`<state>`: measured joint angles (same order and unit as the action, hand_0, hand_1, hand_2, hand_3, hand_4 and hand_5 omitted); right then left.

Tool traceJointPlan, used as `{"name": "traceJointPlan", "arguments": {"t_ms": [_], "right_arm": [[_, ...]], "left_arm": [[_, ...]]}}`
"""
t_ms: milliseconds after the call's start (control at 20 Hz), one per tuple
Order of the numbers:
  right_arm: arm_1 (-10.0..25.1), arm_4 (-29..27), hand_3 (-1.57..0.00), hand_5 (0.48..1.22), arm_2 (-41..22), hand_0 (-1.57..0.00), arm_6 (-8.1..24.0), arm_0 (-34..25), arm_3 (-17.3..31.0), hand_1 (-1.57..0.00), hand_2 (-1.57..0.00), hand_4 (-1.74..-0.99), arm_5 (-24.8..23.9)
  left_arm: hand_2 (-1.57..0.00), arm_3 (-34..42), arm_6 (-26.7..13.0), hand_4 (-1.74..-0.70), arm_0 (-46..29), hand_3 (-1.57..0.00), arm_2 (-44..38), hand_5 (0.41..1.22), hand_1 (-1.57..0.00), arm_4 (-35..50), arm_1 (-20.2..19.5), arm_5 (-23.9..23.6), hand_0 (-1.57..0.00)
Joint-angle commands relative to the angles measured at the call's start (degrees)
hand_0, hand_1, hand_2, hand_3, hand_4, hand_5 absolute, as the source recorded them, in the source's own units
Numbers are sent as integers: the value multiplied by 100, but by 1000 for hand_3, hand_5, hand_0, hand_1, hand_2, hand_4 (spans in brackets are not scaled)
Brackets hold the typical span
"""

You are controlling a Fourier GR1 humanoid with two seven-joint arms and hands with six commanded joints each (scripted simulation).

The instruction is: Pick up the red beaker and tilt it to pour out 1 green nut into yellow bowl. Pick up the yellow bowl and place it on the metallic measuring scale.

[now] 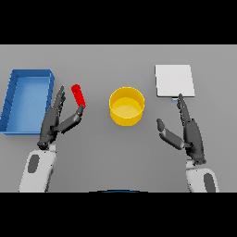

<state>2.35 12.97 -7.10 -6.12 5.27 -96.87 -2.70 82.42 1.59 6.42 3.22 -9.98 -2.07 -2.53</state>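
Standing yellow bowl (126, 107), visibly empty

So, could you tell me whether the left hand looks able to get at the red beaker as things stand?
Probably yes: the left hand is open right beside the red beaker, its thumb tip at the beaker's lower end, with nothing between them.

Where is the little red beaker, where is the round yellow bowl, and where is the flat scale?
Small red beaker (78, 95): head view, middle of its side wall.
Round yellow bowl (126, 118): head view, front of its outer wall.
Flat pale metallic measuring scale (174, 80): head view, centre of its top plate.
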Motion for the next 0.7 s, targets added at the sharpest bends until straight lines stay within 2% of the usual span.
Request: {"name": "traceJointPlan", "arguments": {"t_ms": [0,100,150,450,650], "right_arm": [[48,-53,1,658,38,1,-40,23,9,1,1,-1193,45],[78,-136,1,664,72,1,-125,43,42,1,1,-1213,110],[22,-75,1,667,26,1,-60,-43,50,1,1,-1222,67],[20,-46,1,672,45,1,-10,-71,63,1,1,-1247,21],[16,-61,1,683,11,1,-107,29,3,1,1,-1250,65]], "left_arm": [[1,-184,117,-1153,141,1,-61,638,1,-4,-15,-33,1],[1,-526,156,-1150,413,1,-153,632,1,-29,-15,-116,1],[1,-728,146,-1151,581,1,-205,630,1,-12,6,-141,1],[1,-2012,702,-1194,1360,1,-505,631,1,2,34,-271,1],[1,-2665,1057,-1242,1825,1,-488,657,1,-212,123,-468,1]]}}
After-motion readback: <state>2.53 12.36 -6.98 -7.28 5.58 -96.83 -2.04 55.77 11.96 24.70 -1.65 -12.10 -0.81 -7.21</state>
